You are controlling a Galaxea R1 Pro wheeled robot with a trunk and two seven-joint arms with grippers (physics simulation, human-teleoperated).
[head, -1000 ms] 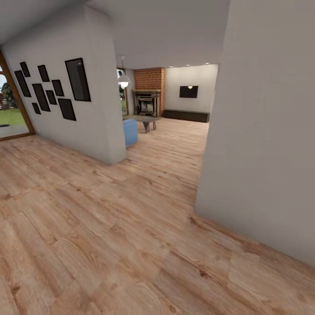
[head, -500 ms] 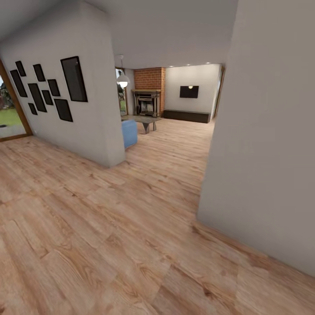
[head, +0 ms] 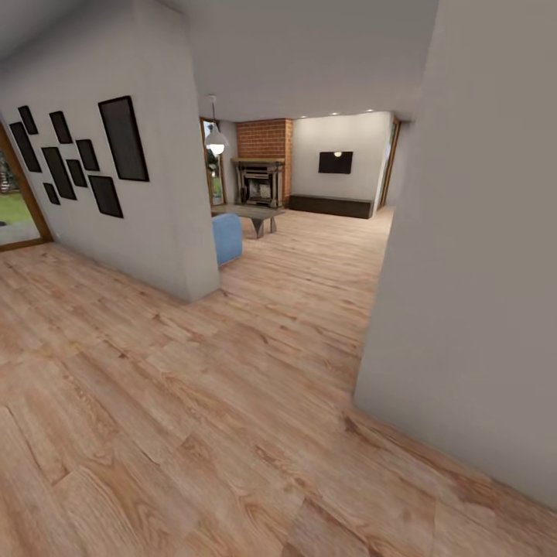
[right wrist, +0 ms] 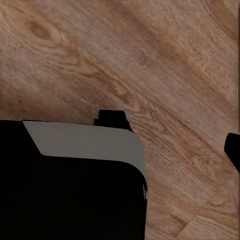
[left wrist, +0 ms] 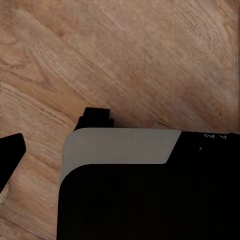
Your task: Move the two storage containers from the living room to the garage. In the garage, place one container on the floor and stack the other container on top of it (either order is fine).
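Living room [head: 309, 232] space lies ahead of the robot at the far end of a passage, reached across a broad light wood-plank floor [head: 193, 402] that spreads over the lower part of the head view. A pale wall [head: 480, 255] rises close on the right, and another pale wall [head: 162, 186] stands on the left, its corner ending just in front of the blue sofa [head: 227, 237]. That left wall carries a cluster of dark picture frames [head: 77, 155], and a wood-framed glass door [head: 19, 201] shows at its far left edge with green outside. Deep in the room stands the red-brick fireplace [head: 265, 161], with a low table [head: 251, 213] in front of it, between it and the sofa. To the right of the fireplace a long dark cabinet [head: 331, 205] runs along the back wall under a dark screen [head: 335, 162]. A pendant lamp [head: 216, 143] hangs near the left wall's corner. Each wrist view looks down on the wood planks past the dark and grey body of the robot [left wrist: 140, 185]; whether the left or the right pincer is wide or narrow cannot be told.
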